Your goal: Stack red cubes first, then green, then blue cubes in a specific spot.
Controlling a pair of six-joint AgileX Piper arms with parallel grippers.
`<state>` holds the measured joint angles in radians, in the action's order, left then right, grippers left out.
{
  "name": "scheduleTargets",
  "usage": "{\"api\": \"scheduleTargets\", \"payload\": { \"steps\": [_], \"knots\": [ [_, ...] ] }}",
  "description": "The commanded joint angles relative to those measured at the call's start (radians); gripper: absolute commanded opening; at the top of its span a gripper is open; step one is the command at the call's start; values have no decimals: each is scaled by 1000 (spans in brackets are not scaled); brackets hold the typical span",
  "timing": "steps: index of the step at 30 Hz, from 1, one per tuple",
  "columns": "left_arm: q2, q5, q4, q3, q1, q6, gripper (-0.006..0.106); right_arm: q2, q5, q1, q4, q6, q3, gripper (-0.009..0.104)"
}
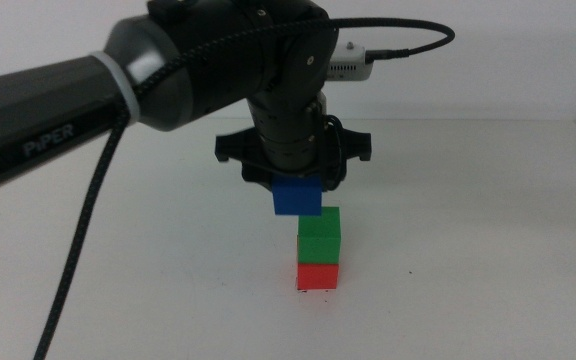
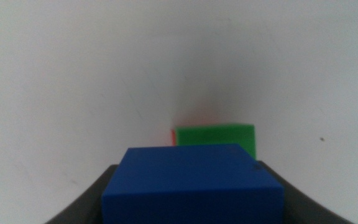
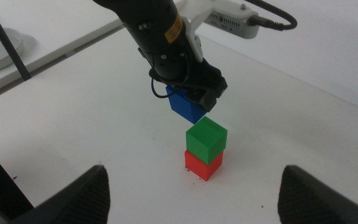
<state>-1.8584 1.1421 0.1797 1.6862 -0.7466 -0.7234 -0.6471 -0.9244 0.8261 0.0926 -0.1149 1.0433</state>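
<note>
Left gripper (image 1: 296, 190) hangs over the middle of the white table (image 1: 488, 250), its arm reaching in from the left, and its two dark jaws are clamped on the blue cube (image 1: 297, 196), one on each side. That cube is held in the air, clear of the tabletop, just above and slightly left of the green cube (image 1: 320, 234); whether the two touch at a corner cannot be told. In the left wrist view the blue cube (image 2: 193, 184) fills the space between the jaws, with the green cube (image 2: 215, 139) beyond it and a thin sliver of red at its edge. The green cube sits squarely on the red cube (image 1: 318, 274), which rests on the table over a few tiny dark scuffs. From the right wrist view the two-cube stack, green (image 3: 206, 139) over red (image 3: 202, 165), stands just beside the held blue cube (image 3: 185, 104). Right gripper (image 3: 194, 193) waits apart on the near right, its jaws spread wide and holding nothing.
</note>
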Motion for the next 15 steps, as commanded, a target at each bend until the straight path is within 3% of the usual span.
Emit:
{"api": "scheduleTargets", "payload": {
  "steps": [1,15],
  "knots": [
    [-6,-6,-24,11,-1,-36,-2,6,6,-6,6,0,-1,93],
    [-73,-48,-74,38,-1,-34,-2,6,6,-6,6,0,-1,93]
  ]
}}
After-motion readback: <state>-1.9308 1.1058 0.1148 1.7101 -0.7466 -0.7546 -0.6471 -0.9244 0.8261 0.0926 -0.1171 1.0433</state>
